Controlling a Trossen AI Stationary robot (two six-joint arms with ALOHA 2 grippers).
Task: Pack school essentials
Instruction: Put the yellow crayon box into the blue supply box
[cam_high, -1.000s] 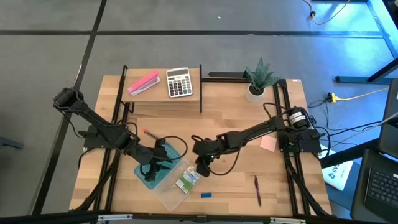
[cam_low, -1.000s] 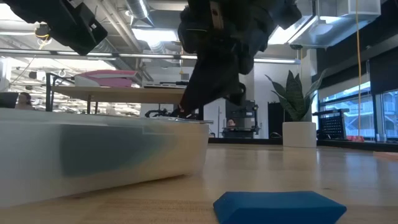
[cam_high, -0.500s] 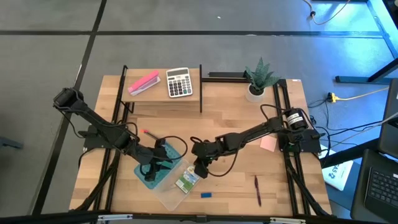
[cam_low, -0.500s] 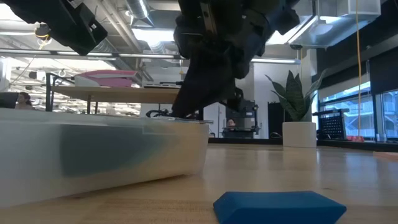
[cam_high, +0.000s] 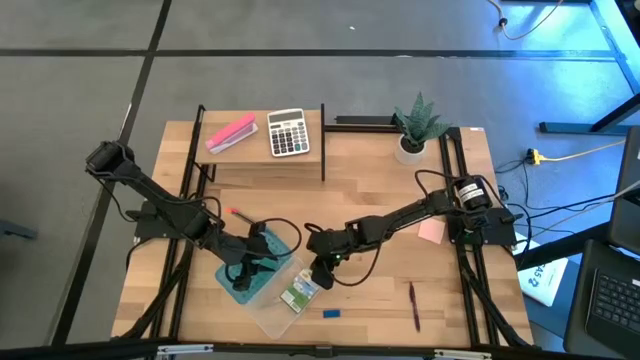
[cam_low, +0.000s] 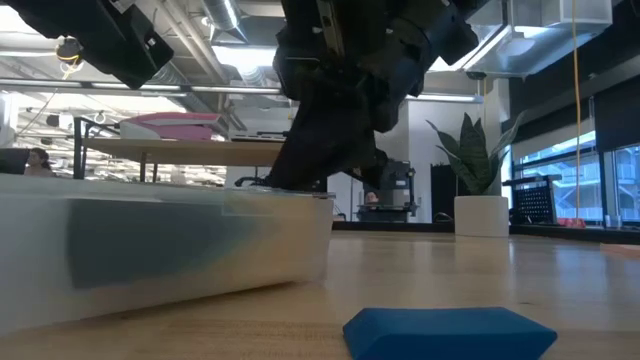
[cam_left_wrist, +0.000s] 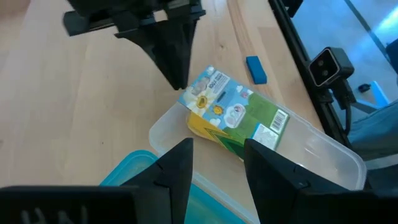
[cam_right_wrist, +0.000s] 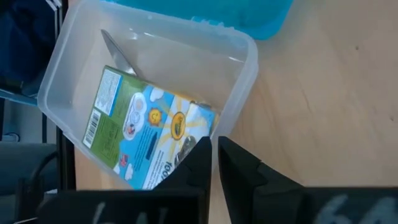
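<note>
Crayon box (cam_right_wrist: 146, 134) sits in the clear bin (cam_right_wrist: 245, 106) — right hand (cam_high: 320, 268), nearly closed and empty, at its rim, is still working at the crayon box.

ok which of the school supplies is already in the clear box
The crayon box: it lies inside the clear box, while the blue eraser and dark-red pen lie on the bare table.
</note>
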